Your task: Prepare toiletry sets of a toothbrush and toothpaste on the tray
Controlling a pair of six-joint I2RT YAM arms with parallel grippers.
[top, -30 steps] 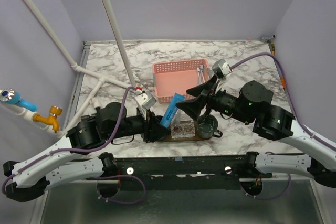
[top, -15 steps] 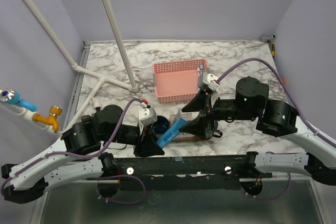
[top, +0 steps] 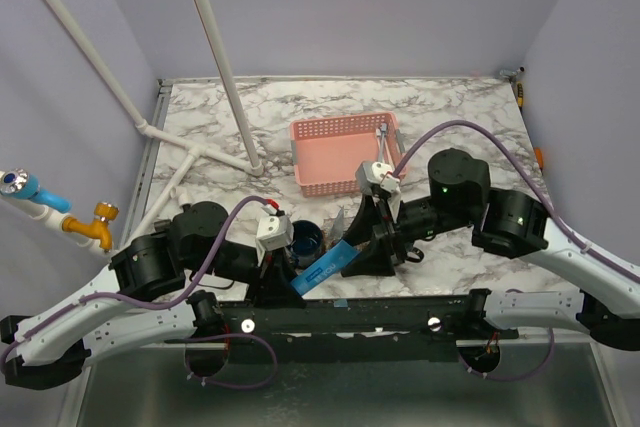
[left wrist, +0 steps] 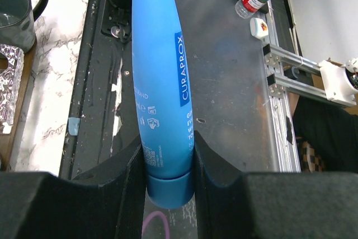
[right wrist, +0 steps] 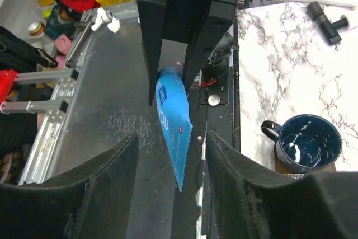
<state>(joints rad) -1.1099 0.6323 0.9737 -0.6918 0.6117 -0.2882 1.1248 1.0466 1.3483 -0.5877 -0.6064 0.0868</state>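
So here's where we were at: the left gripper [left wrist: 166, 163] was clamped on the cap end of the blue toothpaste tube [left wrist: 159, 76], with both fingers pressed against its sides just above the cap. From the top camera the toothpaste tube [top: 322, 267] was up in the air, slanted, hanging over the near edge of the desk [top: 470, 117], so it wasn't on the tray [right wrist: 288, 167]. The right gripper [right wrist: 172, 138] was open, with its fingers [right wrist: 112, 183] on either side of the tube's flat crimped end. We could see a gap on both sides there, so it wasn't gripping anything. A dark blue cup [right wrist: 309, 143] sat on the tray just beside all this, and the pink basket [top: 340, 152] was further back on the desk.
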